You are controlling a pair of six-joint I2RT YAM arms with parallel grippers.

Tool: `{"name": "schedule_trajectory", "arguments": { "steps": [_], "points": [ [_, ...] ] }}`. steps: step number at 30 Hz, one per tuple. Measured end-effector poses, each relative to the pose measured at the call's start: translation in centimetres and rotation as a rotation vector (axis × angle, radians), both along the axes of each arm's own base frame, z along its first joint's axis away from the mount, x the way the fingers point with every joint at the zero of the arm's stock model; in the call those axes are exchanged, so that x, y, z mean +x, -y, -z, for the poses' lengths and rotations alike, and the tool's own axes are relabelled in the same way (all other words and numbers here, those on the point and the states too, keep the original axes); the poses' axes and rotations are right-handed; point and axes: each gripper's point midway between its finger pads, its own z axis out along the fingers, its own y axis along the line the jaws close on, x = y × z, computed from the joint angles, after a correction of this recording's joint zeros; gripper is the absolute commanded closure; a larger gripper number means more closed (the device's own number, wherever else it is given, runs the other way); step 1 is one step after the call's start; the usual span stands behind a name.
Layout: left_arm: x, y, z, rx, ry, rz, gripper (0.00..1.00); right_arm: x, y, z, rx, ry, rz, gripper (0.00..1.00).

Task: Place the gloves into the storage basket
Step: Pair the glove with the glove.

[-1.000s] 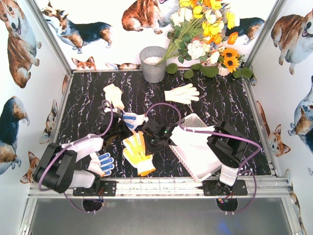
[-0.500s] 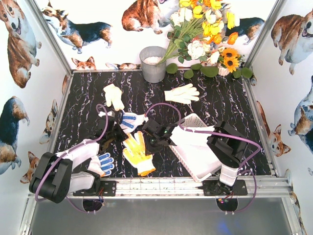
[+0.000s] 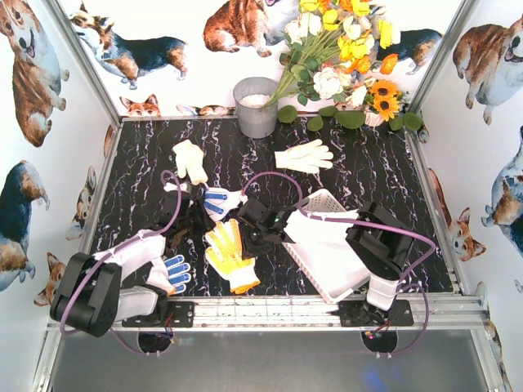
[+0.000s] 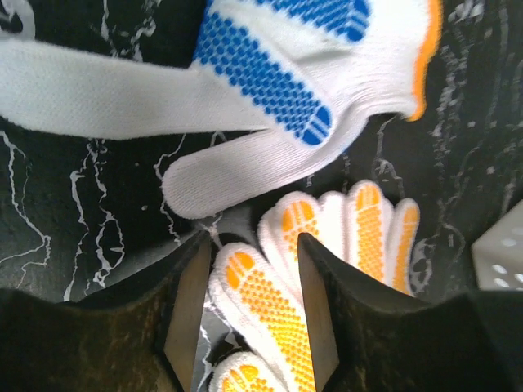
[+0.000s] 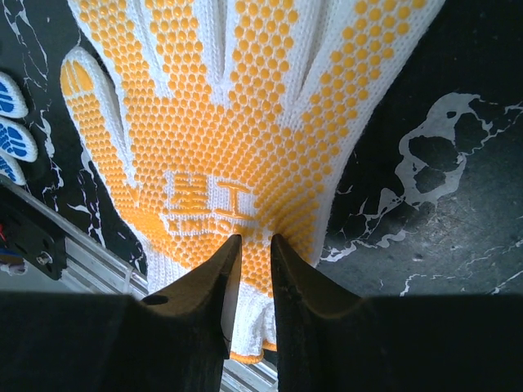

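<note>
**Item 1: left gripper point(image 4: 251, 241).** The jaws were closed a second ago and now stand apart. They hold nothing. One fingertip of the yellow-dotted white knit glove with orange cuff point(image 4: 270, 302) lies on the table between them. The arm's elbow has sunk toward 8 o'clock over the same second.

**Item 2: white knit glove with blue-dotted palm point(image 4: 270, 82).** It lies flat on the black marbled table point(image 3: 368, 171), just past the left jaws, at 12 o'clock of the yellow glove. It is free. I judge it let go rather than carried, so it is no nearer storage.

**Item 3: right gripper point(image 5: 249, 241).** The jaws are narrow and nip the yellow glove's palm edge near the cuff. The glove lies flat at 6 o'clock of the table.

**Item 4: white rectangular plastic basket with lattice sides point(image 3: 323, 202).** It sits at 4 o'clock of the table, just beside the yellow glove, with the right arm lying across it. No glove can be made out inside.

**Item 5: remainder.**
- A second blue-dotted glove point(image 3: 173, 271) lies at 7 o'clock.
- A cream knit glove point(image 3: 189, 159) lies at 11 o'clock.
- A white knit glove point(image 3: 304, 155) lies at 1 o'clock.

**Assessment.** The task looks barely begun. The yellow glove is probably next in.
</note>
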Motion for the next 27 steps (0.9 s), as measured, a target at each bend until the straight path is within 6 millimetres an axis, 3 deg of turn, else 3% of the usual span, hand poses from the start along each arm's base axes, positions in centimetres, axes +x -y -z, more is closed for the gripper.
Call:
{"name": "schedule_trajectory", "arguments": {
  "steps": [3,7,17,22,27],
  "points": [
    [0.6,0.3,-1.6,-0.006,0.055,0.03,0.59,0.0,0.0,-0.1,0.002,0.001,0.0,0.75],
    [1.3,1.5,-3.3,-0.046,0.12,0.093,0.72,0.0,0.0,-0.1,0.003,0.001,0.0,0.75],
    [2.1,4.9,-2.4,-0.119,0.099,0.249,0.76,0.0,-0.1,-0.1,0.005,0.0,-0.001,0.75],
    [3.3,5.8,-2.7,-0.126,0.121,0.298,0.8,0.0,-0.1,-0.1,0.005,0.0,-0.001,0.75],
    [3.4,6.4,-1.5,-0.122,0.09,0.343,0.8,0.0,-0.1,-0.1,0.004,0.0,-0.001,0.75]
  ]
}}
